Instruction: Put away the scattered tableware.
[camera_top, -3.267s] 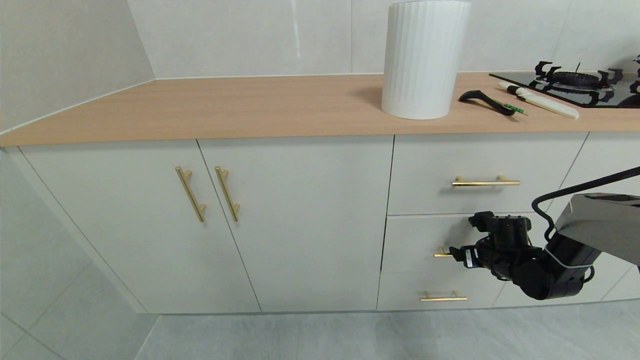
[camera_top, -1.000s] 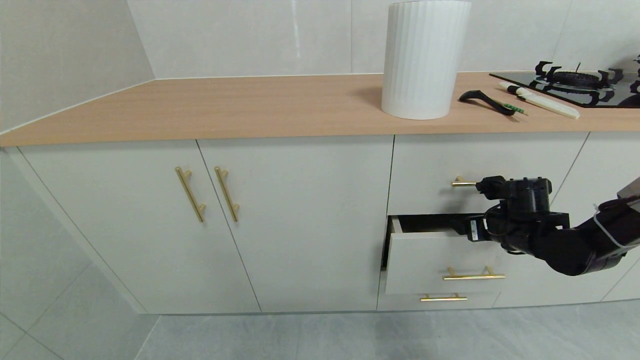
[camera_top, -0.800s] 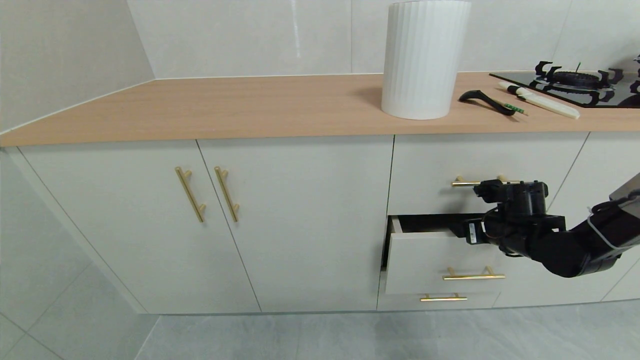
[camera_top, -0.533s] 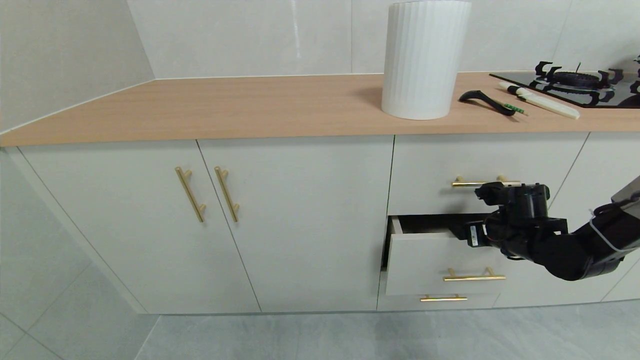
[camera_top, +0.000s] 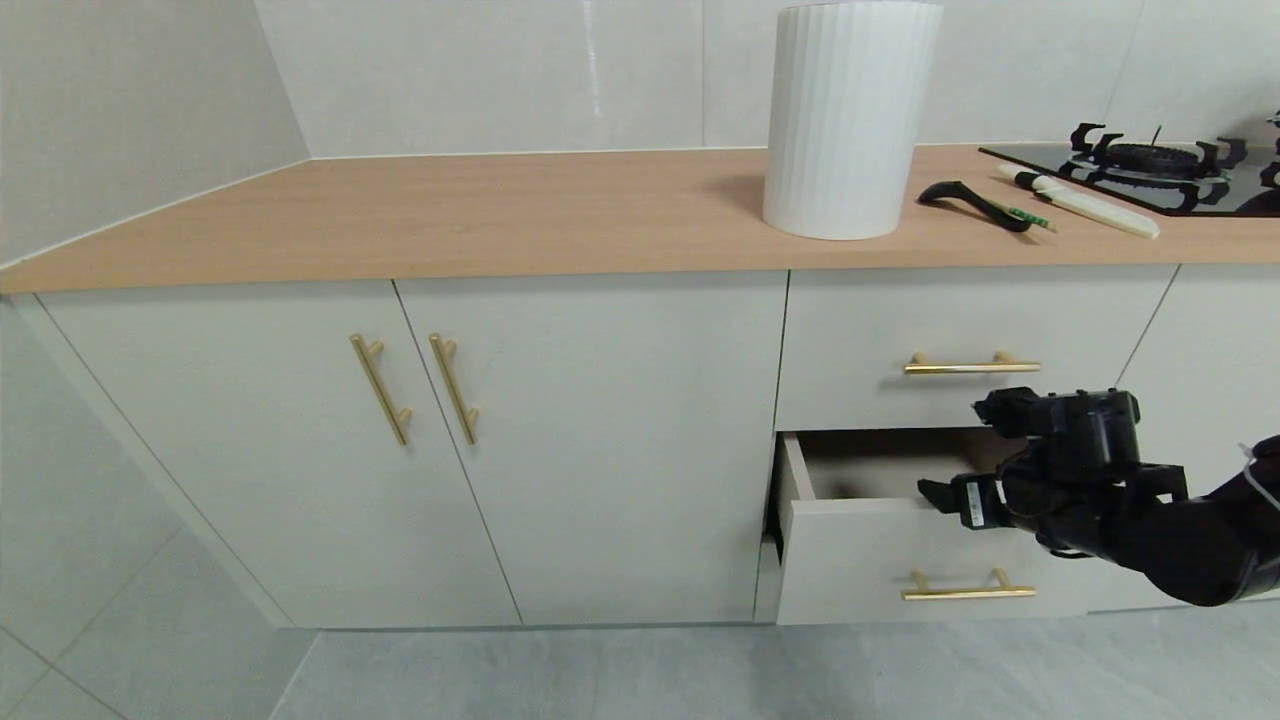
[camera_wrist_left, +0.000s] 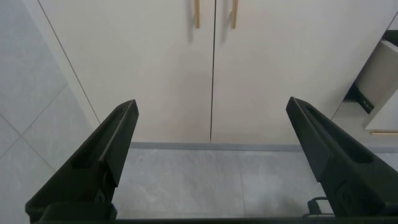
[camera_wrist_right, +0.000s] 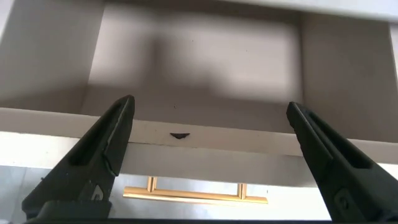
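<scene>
On the wooden counter (camera_top: 500, 215) lie a black scoop (camera_top: 962, 194) with a thin green stick (camera_top: 1027, 216) beside it, and a white knife-like utensil (camera_top: 1082, 205). The middle drawer (camera_top: 880, 545) stands pulled out, and its inside (camera_wrist_right: 199, 68) looks empty. My right gripper (camera_top: 955, 447) hangs open at the drawer's front edge (camera_wrist_right: 186, 134), fingers (camera_wrist_right: 106, 155) spread wide with nothing between them. My left gripper (camera_wrist_left: 211, 106) is open low before the cupboard doors (camera_wrist_left: 211, 56), holding nothing.
A tall white ribbed cylinder (camera_top: 845, 120) stands on the counter left of the utensils. A black gas hob (camera_top: 1150, 165) sits at the far right. The top drawer (camera_top: 970, 345) is closed above the open one. Grey floor tiles (camera_top: 600, 670) run along below.
The middle drawer, closed 3.3 s ago with my right gripper at its handle, has come out, farther still in the last half second. The right gripper moved up, and back with it.
</scene>
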